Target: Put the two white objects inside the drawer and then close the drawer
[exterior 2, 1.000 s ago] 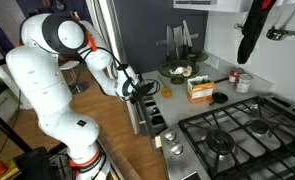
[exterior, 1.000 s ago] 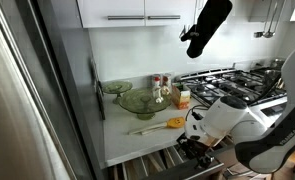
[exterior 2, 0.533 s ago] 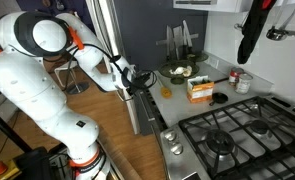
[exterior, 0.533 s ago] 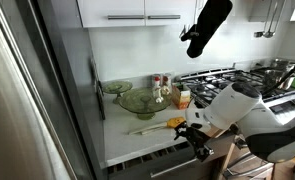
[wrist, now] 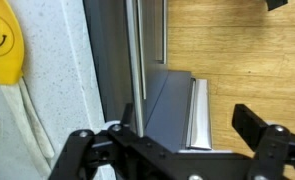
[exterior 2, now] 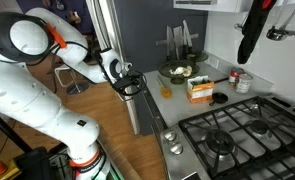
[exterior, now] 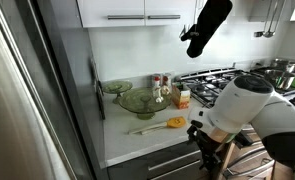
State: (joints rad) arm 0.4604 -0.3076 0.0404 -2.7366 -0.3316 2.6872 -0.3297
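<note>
Having backed away, the gripper (exterior: 212, 157) hangs open, empty, beside the drawer (exterior: 155, 165), now pushed in.

Wrist view: the fingers (wrist: 79, 152) are cut off by the bottom edge, the yellow smiley spatula (wrist: 4, 42) by the left edge. The inside of the drawer (wrist: 177, 105) is not visible. In an exterior view the arm (exterior: 249, 110) covers part of the drawer front; the jars (exterior: 163, 88) at the rear of the worktop (exterior: 127, 142) are too small to identify.
</note>
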